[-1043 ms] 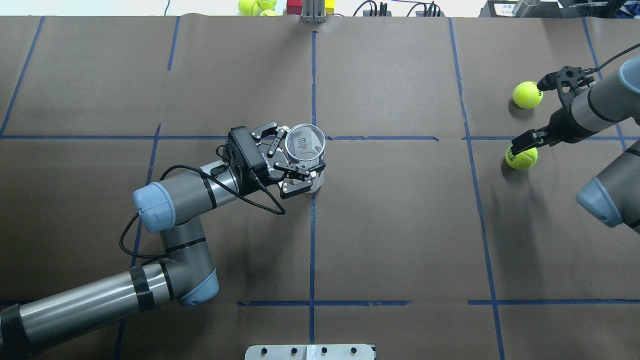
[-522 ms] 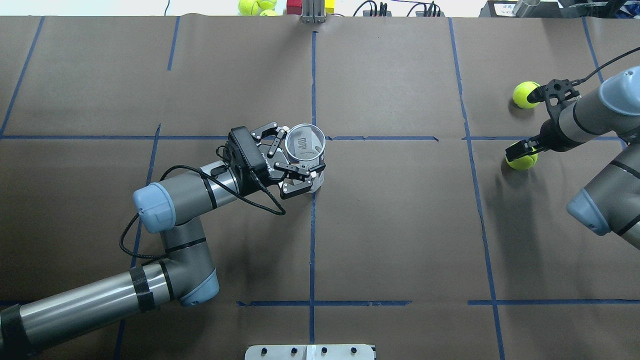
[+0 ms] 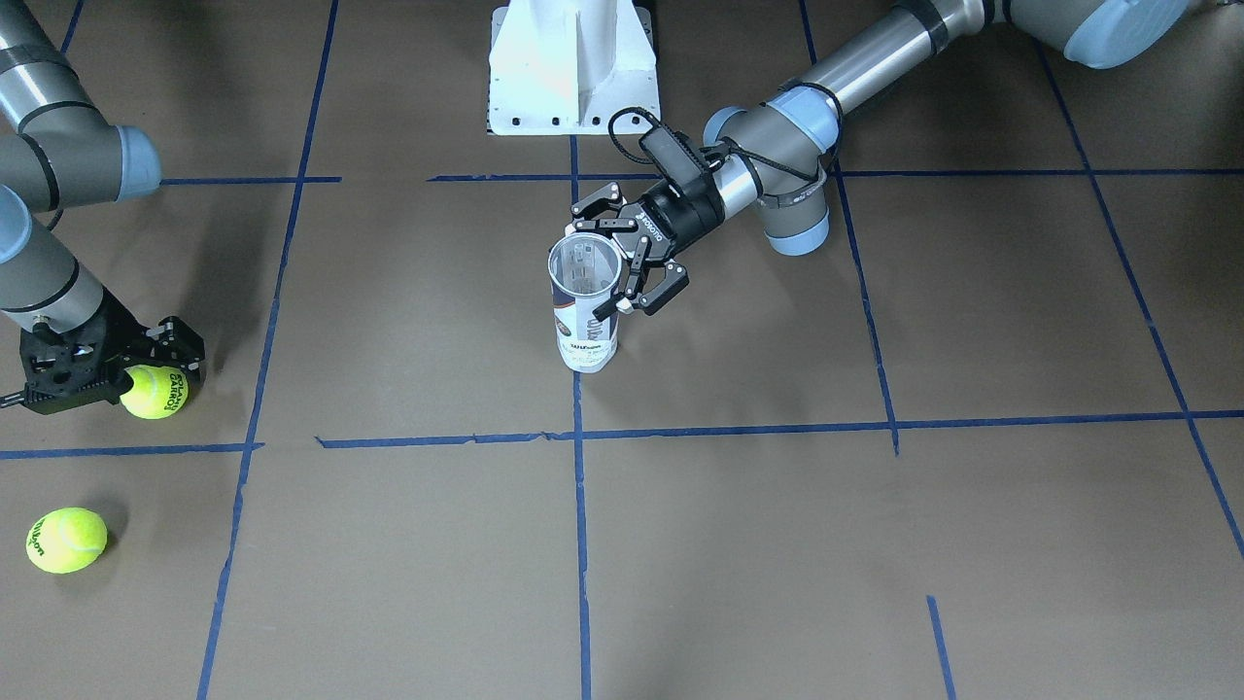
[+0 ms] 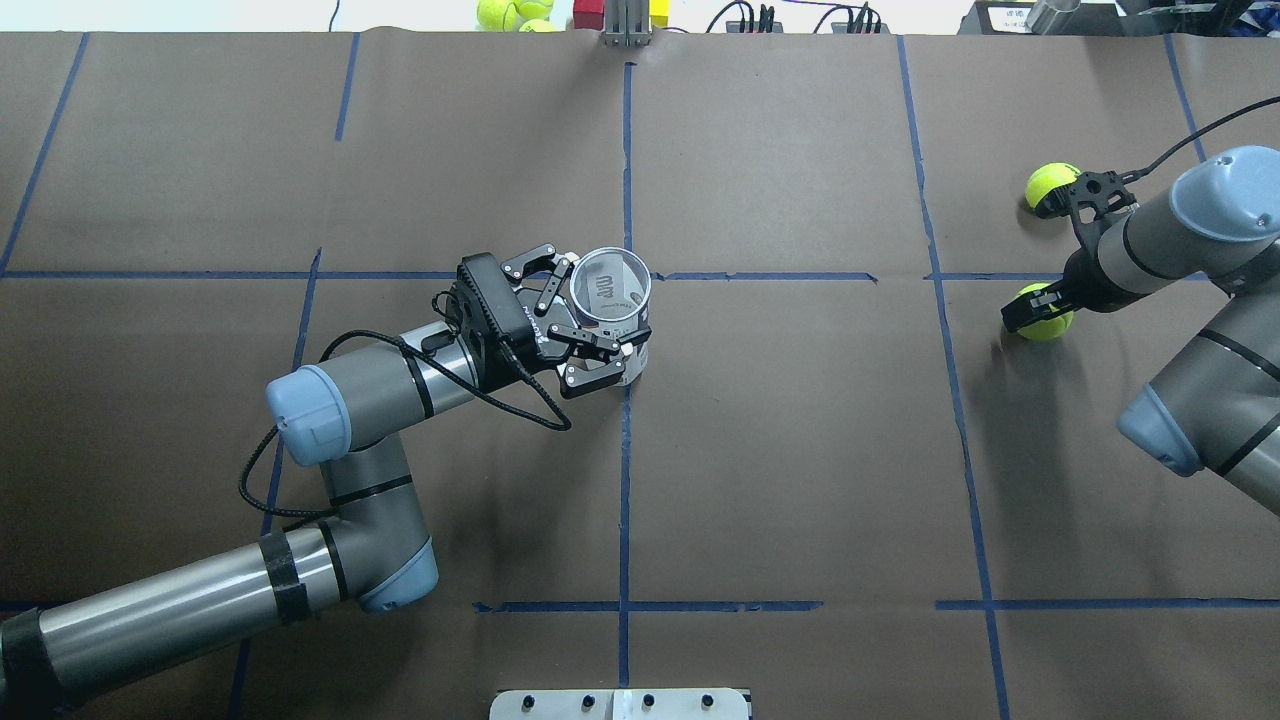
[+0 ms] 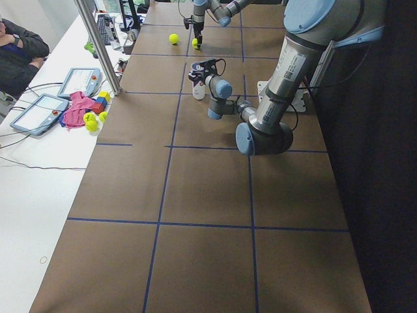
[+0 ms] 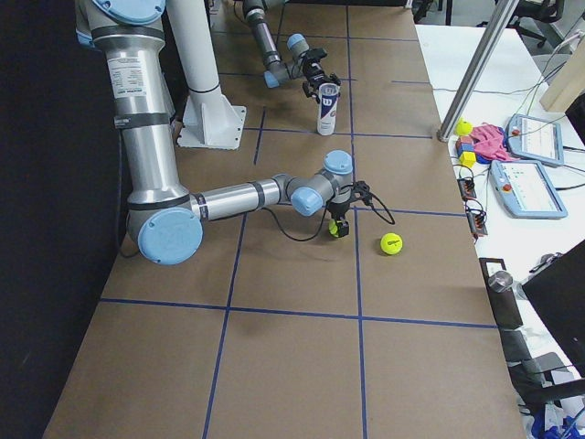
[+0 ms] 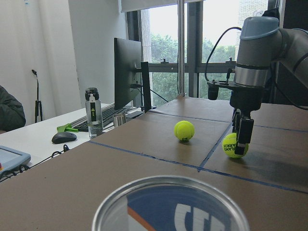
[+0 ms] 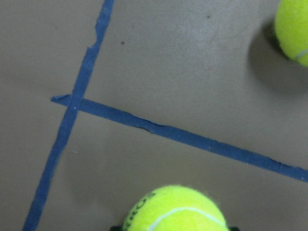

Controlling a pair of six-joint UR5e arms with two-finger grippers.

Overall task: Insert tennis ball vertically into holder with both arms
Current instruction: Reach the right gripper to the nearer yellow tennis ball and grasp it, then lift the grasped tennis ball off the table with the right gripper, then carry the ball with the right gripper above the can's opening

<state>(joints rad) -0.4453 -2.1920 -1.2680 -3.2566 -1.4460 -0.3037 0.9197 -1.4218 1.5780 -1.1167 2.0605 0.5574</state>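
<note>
The holder (image 3: 583,331) is a clear tube with a silver rim and a white-and-navy label. It stands upright at the table's middle (image 4: 607,292), and its open mouth fills the bottom of the left wrist view (image 7: 173,211). My left gripper (image 4: 600,318) is shut around its upper part (image 3: 622,255). My right gripper (image 4: 1038,318) points down at the table's right end. Its fingers flank a tennis ball (image 3: 155,391) that rests on the paper (image 8: 175,209). A second tennis ball (image 4: 1045,185) lies free just beyond it (image 3: 66,540).
The white pedestal base (image 3: 573,68) stands at the robot's side of the table. Spare balls and coloured blocks (image 4: 515,12) lie past the far edge. A metal post (image 6: 475,69) and tablets (image 6: 526,183) line that side. A seated operator (image 5: 16,52) is there too.
My right gripper has come down over the nearer tennis ball, and its fingers now flank it. The right arm's elbow has swung left. The left arm and the holder have not moved.
</note>
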